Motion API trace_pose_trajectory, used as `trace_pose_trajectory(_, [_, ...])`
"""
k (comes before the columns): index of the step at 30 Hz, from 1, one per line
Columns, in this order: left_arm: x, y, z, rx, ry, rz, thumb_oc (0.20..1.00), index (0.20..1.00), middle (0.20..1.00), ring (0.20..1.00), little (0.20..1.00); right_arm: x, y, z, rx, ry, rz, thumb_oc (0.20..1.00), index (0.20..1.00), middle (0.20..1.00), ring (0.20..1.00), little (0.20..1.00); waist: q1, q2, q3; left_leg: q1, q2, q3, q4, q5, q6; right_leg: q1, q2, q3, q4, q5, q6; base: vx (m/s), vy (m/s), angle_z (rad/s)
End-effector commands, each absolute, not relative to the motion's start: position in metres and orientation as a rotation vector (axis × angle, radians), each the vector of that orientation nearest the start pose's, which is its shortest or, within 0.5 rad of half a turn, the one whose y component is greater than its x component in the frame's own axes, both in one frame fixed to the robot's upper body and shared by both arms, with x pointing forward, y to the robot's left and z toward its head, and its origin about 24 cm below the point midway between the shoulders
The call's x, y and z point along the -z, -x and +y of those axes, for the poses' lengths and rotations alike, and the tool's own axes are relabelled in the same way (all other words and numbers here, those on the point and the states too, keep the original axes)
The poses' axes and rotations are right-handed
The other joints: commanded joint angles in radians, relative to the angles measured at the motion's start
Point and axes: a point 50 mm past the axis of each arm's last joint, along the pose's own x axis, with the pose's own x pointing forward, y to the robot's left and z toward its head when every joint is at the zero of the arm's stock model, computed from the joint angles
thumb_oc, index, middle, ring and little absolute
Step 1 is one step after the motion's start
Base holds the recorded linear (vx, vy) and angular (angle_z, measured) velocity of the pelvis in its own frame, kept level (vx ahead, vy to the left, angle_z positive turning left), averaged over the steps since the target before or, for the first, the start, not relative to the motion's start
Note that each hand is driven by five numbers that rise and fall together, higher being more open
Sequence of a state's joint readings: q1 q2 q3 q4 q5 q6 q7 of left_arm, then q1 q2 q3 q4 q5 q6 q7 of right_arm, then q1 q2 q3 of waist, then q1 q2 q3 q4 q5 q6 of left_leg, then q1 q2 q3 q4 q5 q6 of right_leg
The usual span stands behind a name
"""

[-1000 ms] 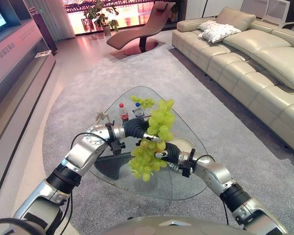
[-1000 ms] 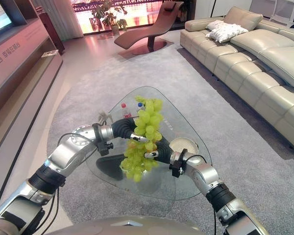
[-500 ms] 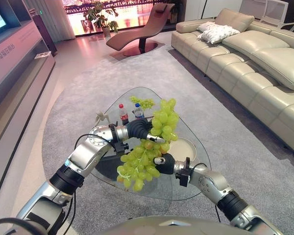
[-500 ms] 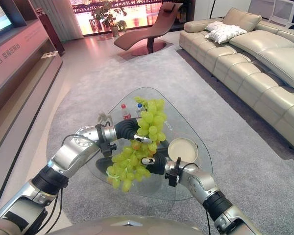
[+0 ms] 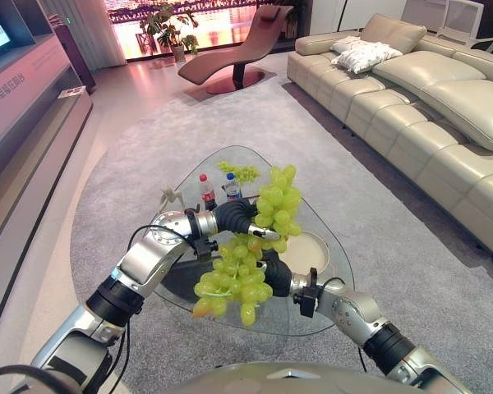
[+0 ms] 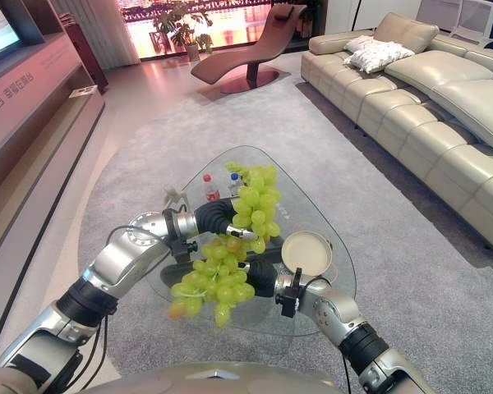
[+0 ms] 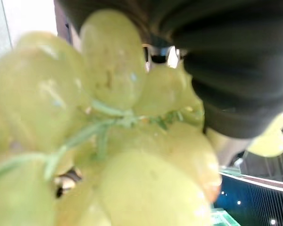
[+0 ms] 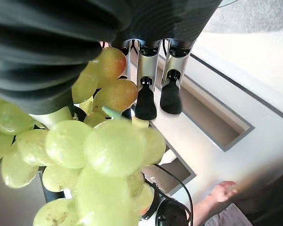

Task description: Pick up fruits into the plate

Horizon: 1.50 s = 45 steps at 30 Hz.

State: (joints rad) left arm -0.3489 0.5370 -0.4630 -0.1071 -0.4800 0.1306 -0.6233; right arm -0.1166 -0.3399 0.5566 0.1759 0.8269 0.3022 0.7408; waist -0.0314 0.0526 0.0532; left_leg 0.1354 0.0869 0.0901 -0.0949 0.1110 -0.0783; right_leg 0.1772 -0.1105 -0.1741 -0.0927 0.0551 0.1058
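A big cluster of green grapes hangs in the air over the glass table. My left hand is curled round its upper part, which presses close against the hand in the left wrist view. My right hand sits just below, its fingers bent round the lower part of the grapes, which dangles toward me. The round cream plate lies on the table to the right of both hands. A small second bunch of grapes rests at the table's far side.
Two small bottles stand on the table behind my left hand. A beige sofa runs along the right, a lounge chair stands far back, and a low bench lines the left. A person's hand appears in the right wrist view.
My right hand has come toward me. The lower grapes swung out to the left. More of the plate is uncovered.
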Motion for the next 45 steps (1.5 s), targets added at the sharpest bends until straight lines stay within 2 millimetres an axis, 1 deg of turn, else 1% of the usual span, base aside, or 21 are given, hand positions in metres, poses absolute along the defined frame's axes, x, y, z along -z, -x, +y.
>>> trace_pose_trajectory(1, [-0.132,-0.273,0.097,1.112,-0.151,-0.155,0.2,0.2,0.2,0.2,0.2,-0.033,-0.215,-0.046,-1.27,-0.676,0.29,0.2,0.2,0.2,0.2,0.2,0.004,-0.043,0.018,0.063,-0.048,0.023,0.008,-0.119,0.034,0.013,-0.023,-0.01,0.005,0.003,0.021,0.0,0.0,0.0])
trace_pose_trajectory(5, [-0.127,-0.275,0.101,1.076,-0.131,-0.136,0.2,0.2,0.2,0.2,0.2,-0.031,-0.215,-0.05,-1.24,-0.688,0.286,0.2,0.2,0.2,0.2,0.2,0.003,-0.044,0.02,0.062,-0.047,0.023,0.008,-0.119,0.034,0.012,-0.023,-0.01,0.005,0.005,0.021,0.0,0.0,0.0])
trace_pose_trajectory(10, [-0.115,-0.275,0.112,1.011,-0.084,-0.096,0.2,0.2,0.2,0.2,0.2,-0.025,-0.216,-0.062,-1.19,-0.691,0.284,0.2,0.2,0.2,0.2,0.2,0.005,-0.047,0.024,0.06,-0.046,0.023,0.008,-0.117,0.033,0.011,-0.022,-0.011,0.005,0.005,0.021,0.0,0.001,-0.01])
trace_pose_trajectory(11, [-0.11,-0.275,0.117,0.987,-0.074,-0.088,0.2,0.2,0.2,0.2,0.2,-0.024,-0.217,-0.067,-1.175,-0.692,0.284,0.2,0.2,0.2,0.2,0.2,0.004,-0.048,0.027,0.057,-0.044,0.024,0.008,-0.116,0.033,0.009,-0.022,-0.012,0.005,0.005,0.02,-0.02,0.004,-0.05])
trace_pose_trajectory(16, [-0.104,-0.275,0.127,0.951,-0.067,-0.075,0.2,0.2,0.2,0.2,0.2,-0.021,-0.219,-0.078,-1.143,-0.696,0.286,0.2,0.2,0.2,0.2,0.2,0.007,-0.052,0.031,0.055,-0.043,0.024,0.008,-0.116,0.032,0.007,-0.022,-0.016,0.005,0.006,0.018,0.0,0.0,0.0])
trace_pose_trajectory(27, [-0.105,-0.276,0.13,0.927,-0.057,-0.09,0.2,0.2,0.2,0.2,0.2,-0.026,-0.222,-0.086,-1.135,-0.716,0.246,0.2,0.2,0.2,0.2,0.2,0.009,-0.055,0.041,0.053,-0.041,0.017,0.008,-0.116,0.029,0.009,-0.021,-0.019,0.005,0.004,0.019,0.0,0.0,0.0])
trace_pose_trajectory(32, [-0.103,-0.276,0.133,0.918,-0.058,-0.086,0.2,0.2,0.2,0.2,0.2,-0.028,-0.22,-0.088,-1.143,-0.768,0.238,0.2,0.2,0.2,0.2,0.2,0.007,-0.054,0.041,0.055,-0.04,0.016,0.008,-0.117,0.028,0.011,-0.022,-0.018,0.005,0.003,0.02,0.0,0.0,0.0])
trace_pose_trajectory(33, [-0.103,-0.276,0.133,0.917,-0.061,-0.086,0.2,0.2,0.2,0.2,0.2,-0.028,-0.218,-0.087,-1.16,-0.811,0.239,0.752,0.752,0.752,0.752,0.752,0.007,-0.054,0.042,0.055,-0.04,0.016,0.008,-0.118,0.028,0.011,-0.022,-0.017,0.005,0.003,0.02,0.0,0.0,0.0])
trace_pose_trajectory(34, [-0.103,-0.276,0.133,0.916,-0.06,-0.086,0.2,0.2,0.2,0.2,0.2,-0.028,-0.218,-0.086,-1.164,-0.82,0.242,1.0,1.0,1.0,1.0,1.0,0.007,-0.054,0.041,0.055,-0.04,0.016,0.008,-0.118,0.028,0.011,-0.022,-0.017,0.005,0.003,0.02,0.0,0.0,0.0])
trace_pose_trajectory(40, [-0.105,-0.276,0.13,0.921,-0.05,-0.097,0.2,0.2,0.2,0.2,0.2,-0.029,-0.212,-0.078,-1.227,-0.865,0.251,1.0,1.0,1.0,1.0,1.0,0.009,-0.053,0.041,0.052,-0.039,0.014,0.008,-0.117,0.028,0.009,-0.024,-0.018,0.005,0.004,0.023,-0.02,-0.003,0.0])
trace_pose_trajectory(45, [-0.108,-0.276,0.123,0.928,-0.045,-0.116,0.2,0.2,0.2,0.2,0.2,-0.035,-0.209,-0.068,-1.291,-0.897,0.243,1.0,1.0,1.0,1.0,1.0,0.01,-0.054,0.043,0.048,-0.039,0.011,0.008,-0.115,0.027,0.006,-0.024,-0.019,0.005,0.004,0.024,-0.04,-0.004,0.03])
